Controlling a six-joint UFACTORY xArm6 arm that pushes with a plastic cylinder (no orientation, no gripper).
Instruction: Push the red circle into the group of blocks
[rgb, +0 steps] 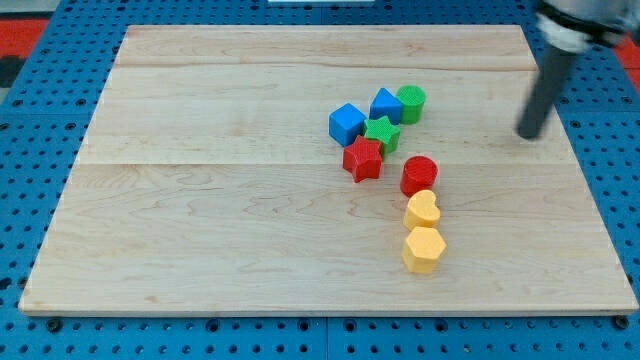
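Observation:
The red circle (419, 175) lies on the wooden board (200, 200), right of centre. It touches the yellow heart (422, 210) below it. A red star (363, 159) lies a short gap to its left. Above that sit a green star (381, 133), a blue cube (347, 123), a second blue block (386, 105) and a green circle (411, 103), packed close. A yellow hexagon (423, 249) lies below the heart. My tip (528, 134) is near the board's right side, well to the right of and above the red circle, touching no block.
The board rests on a blue pegboard surface (610, 150). Its right edge runs just right of my tip. The rod's upper end leaves the view at the top right corner.

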